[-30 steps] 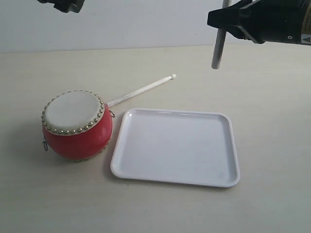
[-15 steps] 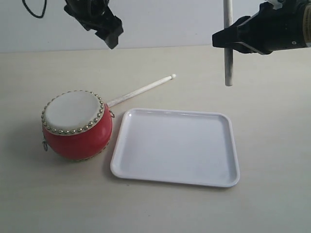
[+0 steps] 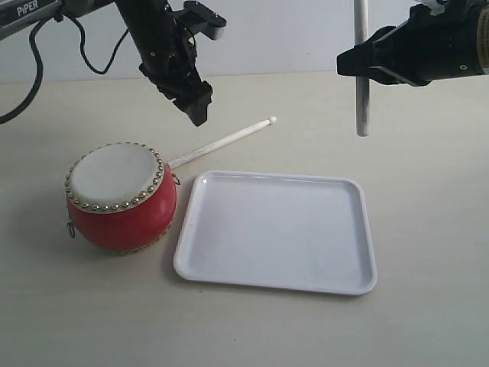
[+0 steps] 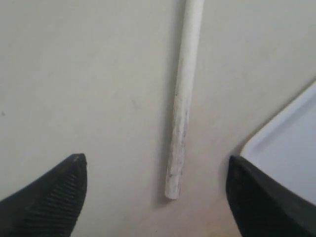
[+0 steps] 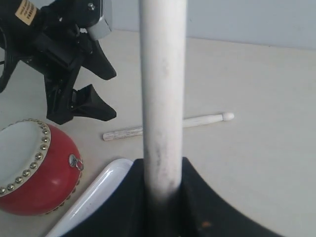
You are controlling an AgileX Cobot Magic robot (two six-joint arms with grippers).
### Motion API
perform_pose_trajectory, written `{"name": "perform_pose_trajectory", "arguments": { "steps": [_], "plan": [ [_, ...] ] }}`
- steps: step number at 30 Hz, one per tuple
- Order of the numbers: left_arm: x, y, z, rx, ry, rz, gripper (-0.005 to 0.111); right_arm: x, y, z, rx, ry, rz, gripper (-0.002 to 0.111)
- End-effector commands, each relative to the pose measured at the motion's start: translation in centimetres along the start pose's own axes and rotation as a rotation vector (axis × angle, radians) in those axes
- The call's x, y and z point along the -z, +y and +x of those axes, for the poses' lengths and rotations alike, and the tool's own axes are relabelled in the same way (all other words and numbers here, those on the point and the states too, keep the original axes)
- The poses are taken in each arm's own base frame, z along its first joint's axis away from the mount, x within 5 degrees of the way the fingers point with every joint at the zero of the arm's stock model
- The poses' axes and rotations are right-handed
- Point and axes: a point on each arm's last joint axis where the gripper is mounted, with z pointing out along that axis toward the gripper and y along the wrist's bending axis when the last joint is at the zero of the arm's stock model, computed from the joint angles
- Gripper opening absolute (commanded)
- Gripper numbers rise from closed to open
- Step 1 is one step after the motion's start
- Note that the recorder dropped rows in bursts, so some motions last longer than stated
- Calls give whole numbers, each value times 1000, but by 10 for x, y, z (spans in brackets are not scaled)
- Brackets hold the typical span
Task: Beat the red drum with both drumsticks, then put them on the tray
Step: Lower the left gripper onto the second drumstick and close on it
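The red drum (image 3: 121, 197) with its cream skin stands left of the white tray (image 3: 279, 229). One drumstick (image 3: 221, 143) lies on the table behind them, its bead tip pointing away from the drum. My left gripper (image 3: 199, 107) hangs open just above that stick's butt end, and the stick (image 4: 182, 108) lies between the wide-apart fingers of the left gripper (image 4: 155, 163). My right gripper (image 3: 357, 67) is shut on the second drumstick (image 3: 361, 76) and holds it upright, high above the table behind the tray. The right wrist view shows that stick (image 5: 162, 98) clamped in the right gripper (image 5: 162, 170).
The tray's rounded corner (image 4: 291, 143) lies close to one left finger. In the right wrist view the drum (image 5: 34, 173), the tray rim (image 5: 94, 195), the lying stick (image 5: 197, 121) and the left gripper (image 5: 94, 108) all show on the pale table.
My left arm has come down from the top edge to just above the lying drumstick's butt end. The right gripper swung its stick upright a second ago and has since held still.
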Motion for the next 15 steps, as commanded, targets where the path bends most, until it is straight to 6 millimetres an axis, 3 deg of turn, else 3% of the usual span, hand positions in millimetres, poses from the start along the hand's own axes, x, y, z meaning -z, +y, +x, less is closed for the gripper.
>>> {"name": "perform_pose_trajectory", "arguments": {
  "steps": [1, 15],
  "plan": [
    [-14, -2, -1, -62, 11, 22, 74, 2, 0, -4, 13, -12, 7, 0],
    [-54, -3, 7, -106, 77, 65, 74, 2, 0, -4, 13, -12, 7, 0]
  ]
}}
